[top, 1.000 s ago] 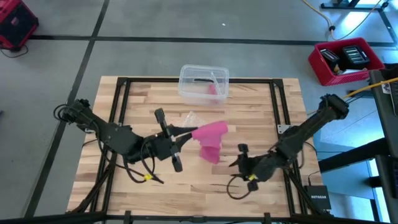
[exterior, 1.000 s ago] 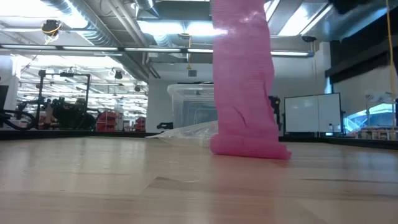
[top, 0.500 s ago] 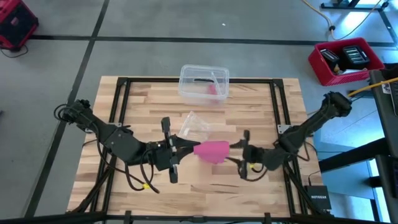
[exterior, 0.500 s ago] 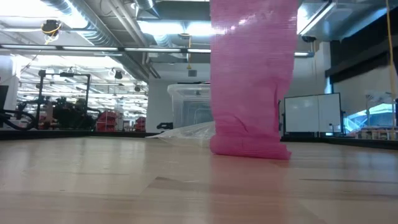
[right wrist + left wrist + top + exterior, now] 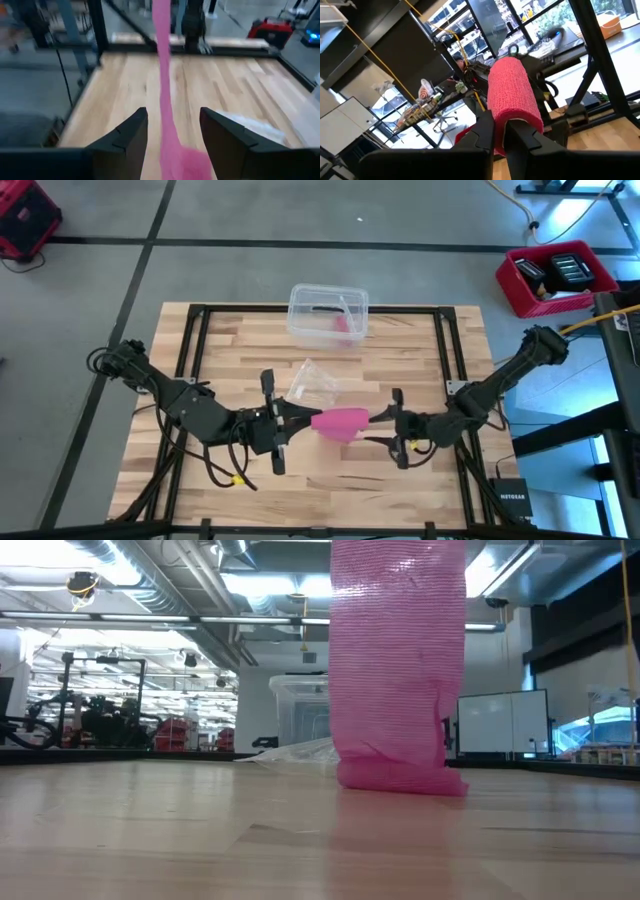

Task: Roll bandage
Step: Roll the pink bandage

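Pink bandage [image 5: 340, 422] hangs mid-worktop toward the front edge, lower end bunched on the wood. Left gripper [image 5: 300, 420] jaws pinch its upper end; right gripper [image 5: 378, 420] jaws wide, straddling it. Keep strip taut, wind evenly.

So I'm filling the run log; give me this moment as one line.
left gripper: shut on bandage, lifted | right gripper: open, fingers either side of bandage | bandage tail on table

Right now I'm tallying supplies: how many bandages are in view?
1. The bandage hangs between the left gripper and right gripper, its end on the table. The box holds something pink, unclear.
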